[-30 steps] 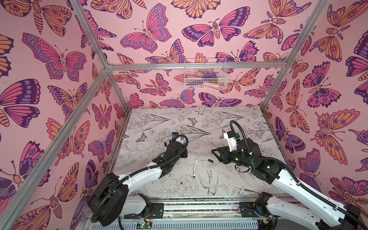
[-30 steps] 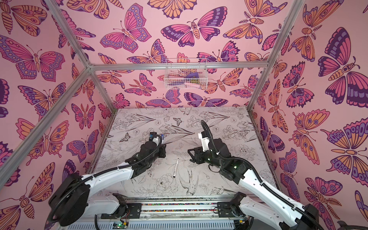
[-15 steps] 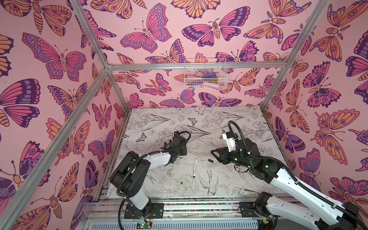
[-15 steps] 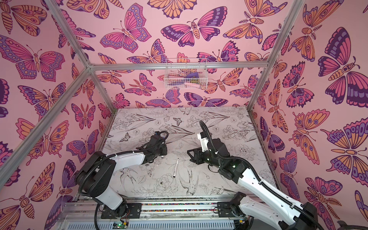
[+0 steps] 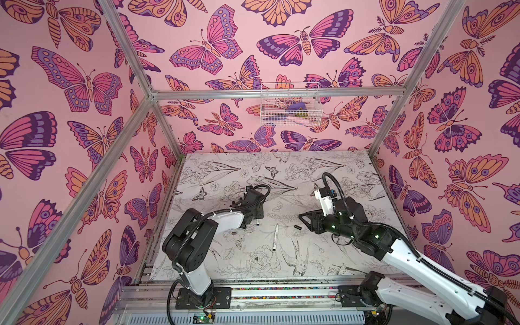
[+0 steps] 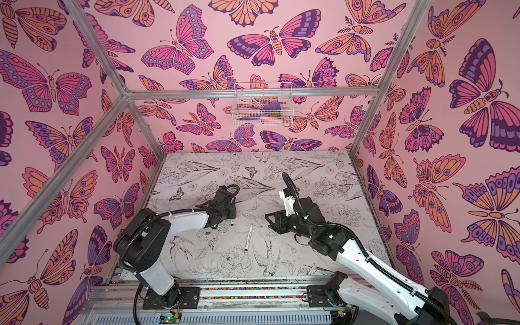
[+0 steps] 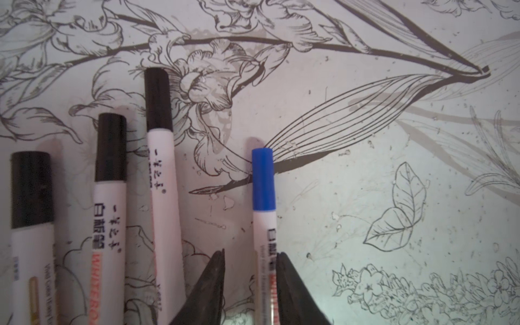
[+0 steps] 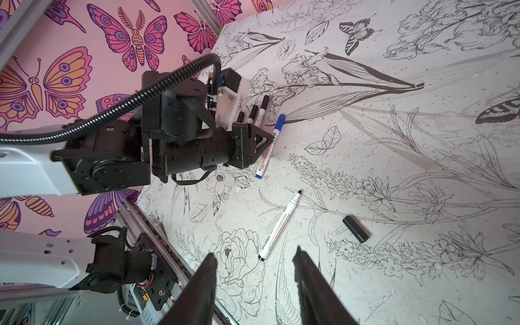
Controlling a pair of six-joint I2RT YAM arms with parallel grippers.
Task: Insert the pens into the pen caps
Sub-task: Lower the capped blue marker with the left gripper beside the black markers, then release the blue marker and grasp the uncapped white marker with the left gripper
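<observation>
Three black-capped pens lie side by side left of the middle of the counter, with open print between them and the left wall; the blue-capped pen lies a little apart on their right. My left pincer sits low over that blue-capped pen, jaws parted a little wider than the barrel, one finger clear of it and the other just beside it, so I see no clamp on it. Near the middle the uncapped pen lies alone, tip toward the back, and the loose black cap lies near it on the right, not touching. My right pincer hangs close by that cap, jaws well apart, holding nothing. Behind both arms the counter runs open to the back wall, where a wire basket hangs high.
</observation>
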